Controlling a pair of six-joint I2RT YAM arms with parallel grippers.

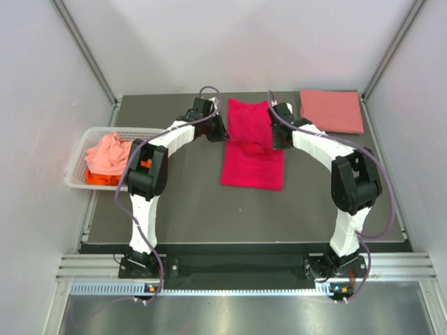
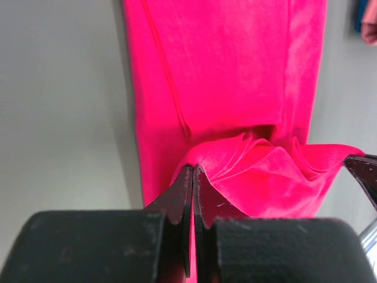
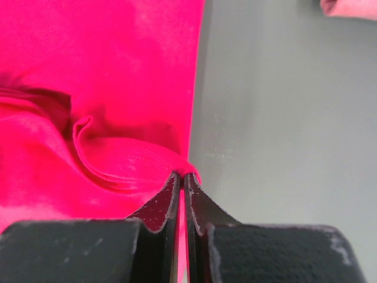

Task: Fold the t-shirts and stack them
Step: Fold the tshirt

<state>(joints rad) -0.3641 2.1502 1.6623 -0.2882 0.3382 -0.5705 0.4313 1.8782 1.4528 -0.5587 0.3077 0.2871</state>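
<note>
A bright magenta-red t-shirt [image 1: 251,157] lies as a long strip in the middle of the dark table, its middle lifted. My left gripper [image 1: 222,132] is shut on the shirt's left edge about midway along, cloth bunching at the fingertips [image 2: 194,174]. My right gripper [image 1: 274,136] is shut on the right edge of the magenta-red t-shirt [image 3: 100,88], the cloth pinched between its jaws [image 3: 181,177]. A folded salmon pink t-shirt [image 1: 332,110] lies flat at the back right corner. A pale coral t-shirt [image 1: 106,153] is crumpled over an orange one [image 1: 98,178] at the left.
A white slotted basket [image 1: 78,178] at the table's left edge holds the coral and orange shirts. Grey walls enclose the table on three sides. The arms' bases [image 1: 143,265] stand at the near edge.
</note>
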